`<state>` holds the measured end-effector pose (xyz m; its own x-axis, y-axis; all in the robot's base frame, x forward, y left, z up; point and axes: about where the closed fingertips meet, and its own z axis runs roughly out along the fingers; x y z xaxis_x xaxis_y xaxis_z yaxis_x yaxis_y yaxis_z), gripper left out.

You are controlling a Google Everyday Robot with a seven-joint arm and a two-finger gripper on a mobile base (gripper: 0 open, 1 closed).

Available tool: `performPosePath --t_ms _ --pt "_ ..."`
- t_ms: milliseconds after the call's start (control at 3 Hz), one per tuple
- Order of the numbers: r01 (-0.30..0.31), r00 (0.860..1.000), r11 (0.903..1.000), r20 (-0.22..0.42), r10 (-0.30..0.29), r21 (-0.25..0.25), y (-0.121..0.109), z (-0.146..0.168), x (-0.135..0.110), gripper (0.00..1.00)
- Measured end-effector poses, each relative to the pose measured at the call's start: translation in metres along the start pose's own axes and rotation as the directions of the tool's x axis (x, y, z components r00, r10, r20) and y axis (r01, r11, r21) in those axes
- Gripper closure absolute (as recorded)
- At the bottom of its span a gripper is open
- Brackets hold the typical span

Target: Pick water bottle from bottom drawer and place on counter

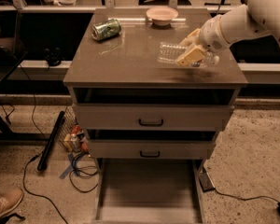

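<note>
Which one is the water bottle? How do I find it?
Look at the counter on top of the drawers, right side. The gripper is opening its jaws at the water bottle there. It is clear and ribbed, unlike the green can and round bowl behind.

Green can [106, 30] left of pink bowl [162, 15]; cables [81, 171], shoe [4, 204] below

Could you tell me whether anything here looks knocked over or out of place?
The green-and-silver can lies on its side at the far left of the counter. The gripper, over the counter's right side, is opening at the water bottle lying sideways. The bottom drawer stands pulled out. Cables trail loosely beside it.
</note>
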<state>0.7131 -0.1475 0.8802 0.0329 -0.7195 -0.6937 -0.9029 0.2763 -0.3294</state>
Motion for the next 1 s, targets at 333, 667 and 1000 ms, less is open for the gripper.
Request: performPosePath --t_ms 333,667,1000 --pt "-0.018 1.0 0.9998 -0.006 0.018 -0.004 -0.0016 0.0042 0.0027 0.36" --pt "-0.033 0.999 0.9994 -0.008 0.033 -0.008 -0.0017 0.0088 0.005 0.11" --pt "-0.04 0.999 0.9991 -0.005 0.04 -0.013 -0.0006 0.0118 0.0058 0.0"
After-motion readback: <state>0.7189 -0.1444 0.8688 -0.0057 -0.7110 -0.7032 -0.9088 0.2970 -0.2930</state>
